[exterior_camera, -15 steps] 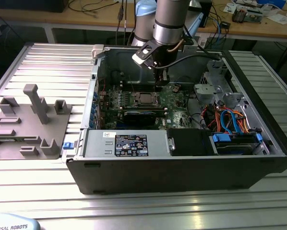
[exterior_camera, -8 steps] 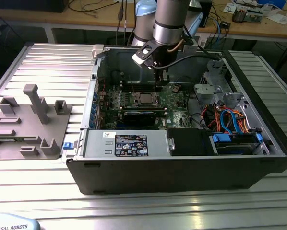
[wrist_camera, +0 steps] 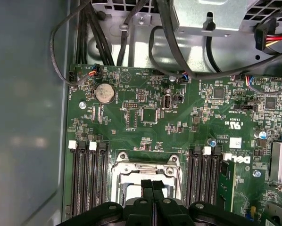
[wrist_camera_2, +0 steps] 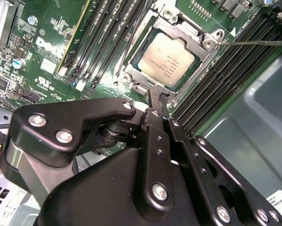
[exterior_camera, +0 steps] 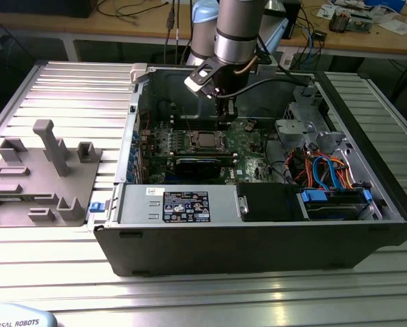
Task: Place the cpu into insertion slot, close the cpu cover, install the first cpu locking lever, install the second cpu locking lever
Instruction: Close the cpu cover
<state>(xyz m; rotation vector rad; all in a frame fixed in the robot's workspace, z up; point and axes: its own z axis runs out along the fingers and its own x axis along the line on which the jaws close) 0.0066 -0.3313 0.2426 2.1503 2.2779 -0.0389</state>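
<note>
At the edge of the cpu cover (wrist_camera_2: 195, 34) framing the cpu (wrist_camera_2: 167, 61), the hand (wrist_camera_2: 156, 100) is closed, fingers (wrist_camera_2: 153, 123) pressed together

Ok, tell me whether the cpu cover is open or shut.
Shut: the cpu cover lies flat around the cpu, whose metal top shows through its window.

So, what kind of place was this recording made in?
Probably a robotics lab or workshop: an open computer case lies on a slotted metal table, a robot arm reaches into it, and a workbench strewn with cables stands behind.
</note>
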